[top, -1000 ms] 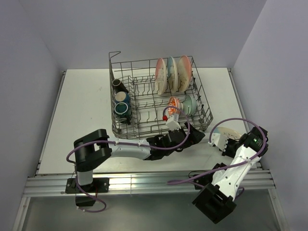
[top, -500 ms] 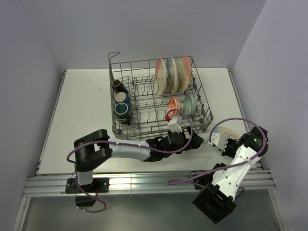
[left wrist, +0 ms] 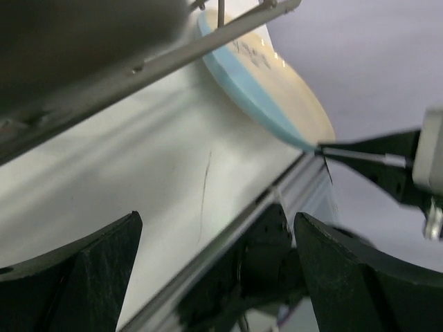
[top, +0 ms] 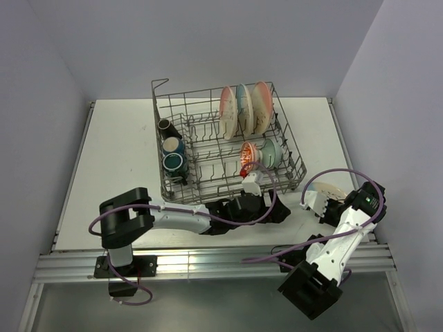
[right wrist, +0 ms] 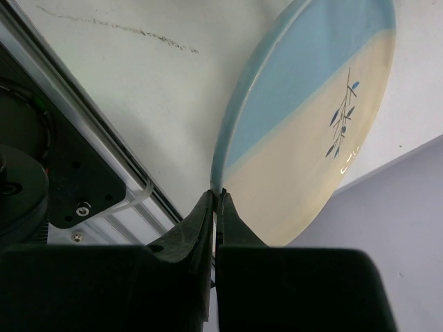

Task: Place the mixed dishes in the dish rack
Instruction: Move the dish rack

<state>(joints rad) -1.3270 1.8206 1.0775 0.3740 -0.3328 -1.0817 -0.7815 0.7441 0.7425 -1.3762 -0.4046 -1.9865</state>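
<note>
The grey wire dish rack (top: 208, 190) holds three upright plates (top: 242, 109), dark and teal mugs (top: 173, 146) on its left, and an orange-red bowl (top: 247, 153) beside a pale green bowl (top: 271, 152). A fourth plate (top: 331, 189), cream and light blue with a twig motif, sits tilted at the table's right edge. My right gripper (top: 319, 201) is shut on its rim, which shows in the right wrist view (right wrist: 219, 197) on the plate (right wrist: 311, 117). My left gripper (top: 280, 213) is open and empty, low by the rack's front right corner. It faces the plate (left wrist: 270, 76) from below a rack wire (left wrist: 208, 41).
The white table (top: 118, 159) ends in a metal rail (top: 208, 259) at the near edge. The grey wall stands close on the right of the plate. My left arm lies along the rack's front side.
The rack has shifted a little to the left and toward the near edge. My left arm has swung lower along its front. The right gripper and its plate have stayed put.
</note>
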